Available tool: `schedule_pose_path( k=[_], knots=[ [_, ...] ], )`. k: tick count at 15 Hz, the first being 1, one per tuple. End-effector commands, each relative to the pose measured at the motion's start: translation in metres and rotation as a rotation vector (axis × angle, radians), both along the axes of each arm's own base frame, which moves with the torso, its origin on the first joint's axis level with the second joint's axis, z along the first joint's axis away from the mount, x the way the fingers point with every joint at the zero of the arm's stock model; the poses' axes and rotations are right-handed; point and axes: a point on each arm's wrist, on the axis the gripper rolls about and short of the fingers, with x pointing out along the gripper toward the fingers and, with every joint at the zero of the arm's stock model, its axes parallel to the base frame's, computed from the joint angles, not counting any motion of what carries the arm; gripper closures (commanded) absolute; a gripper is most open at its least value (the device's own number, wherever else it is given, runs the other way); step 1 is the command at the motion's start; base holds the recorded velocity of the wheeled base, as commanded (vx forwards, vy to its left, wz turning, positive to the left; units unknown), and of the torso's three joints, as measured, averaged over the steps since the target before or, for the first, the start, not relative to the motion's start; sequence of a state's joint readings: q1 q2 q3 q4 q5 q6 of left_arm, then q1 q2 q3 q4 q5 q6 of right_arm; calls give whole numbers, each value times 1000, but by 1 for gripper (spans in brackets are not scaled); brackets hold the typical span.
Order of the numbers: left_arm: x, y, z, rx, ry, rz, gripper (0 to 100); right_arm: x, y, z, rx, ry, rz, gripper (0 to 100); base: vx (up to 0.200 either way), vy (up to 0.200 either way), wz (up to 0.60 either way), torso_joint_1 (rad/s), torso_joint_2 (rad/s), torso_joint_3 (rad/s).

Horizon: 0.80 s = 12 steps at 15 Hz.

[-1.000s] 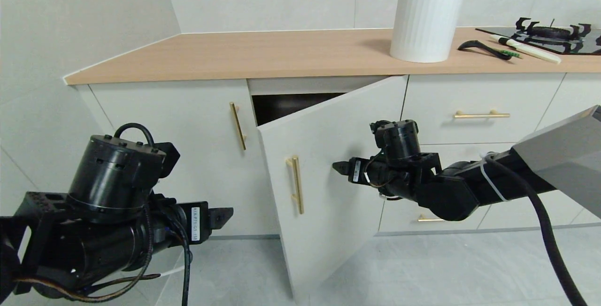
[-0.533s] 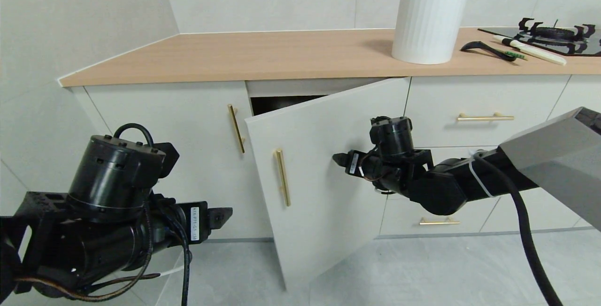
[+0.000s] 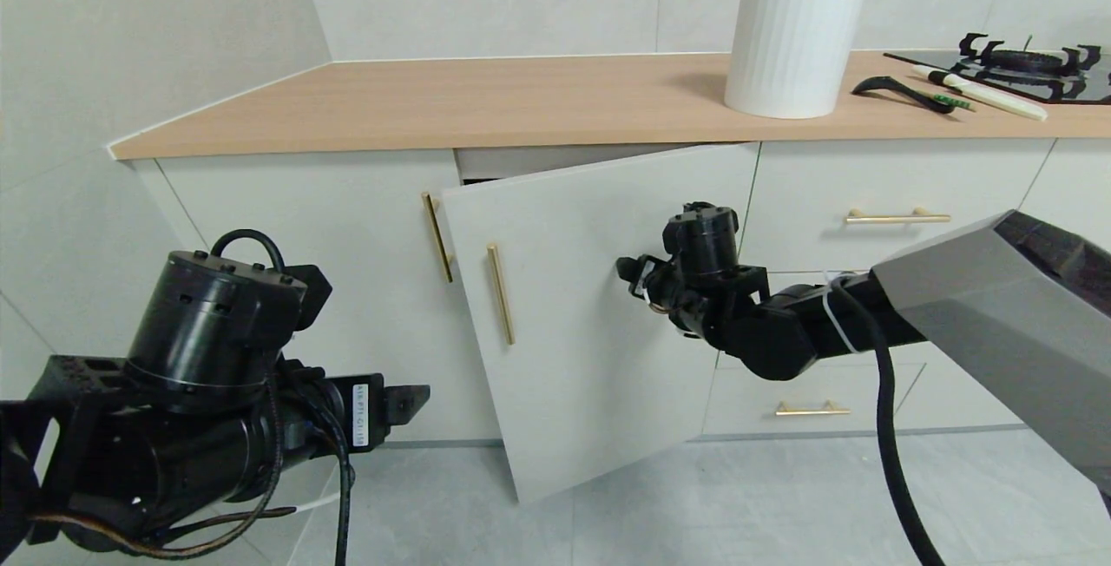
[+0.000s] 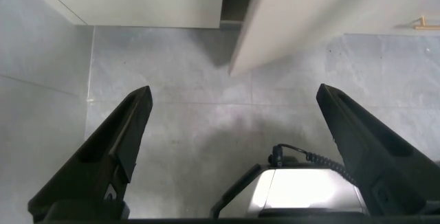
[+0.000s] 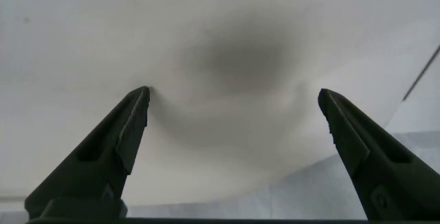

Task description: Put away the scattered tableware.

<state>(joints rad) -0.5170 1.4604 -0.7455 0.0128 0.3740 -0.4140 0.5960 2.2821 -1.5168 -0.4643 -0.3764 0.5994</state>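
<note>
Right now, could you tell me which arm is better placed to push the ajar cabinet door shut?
Right. The right claw, open, sits at the cabinet door; the left claw hangs lower, clear of it.

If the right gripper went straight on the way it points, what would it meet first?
The ajar cabinet door's front panel, on the hinge side of its gold handle. The right gripper looks close to it, perhaps touching.
</note>
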Motion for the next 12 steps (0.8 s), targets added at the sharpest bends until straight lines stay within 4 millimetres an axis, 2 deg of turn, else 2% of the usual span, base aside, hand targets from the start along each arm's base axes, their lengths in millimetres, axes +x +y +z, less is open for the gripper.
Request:
schedule_pose_path(
  k=[1,12],
  knots=[
    [0,0,0,1,1,0,0,11,2,-9,-5,-6,-33,0,0,0,0,0,0,0],
    [1,-1,-1,3,5,0,0,47,8,-19,-3,-113,-250,0,0,0,0,0,0,0]
  ],
)
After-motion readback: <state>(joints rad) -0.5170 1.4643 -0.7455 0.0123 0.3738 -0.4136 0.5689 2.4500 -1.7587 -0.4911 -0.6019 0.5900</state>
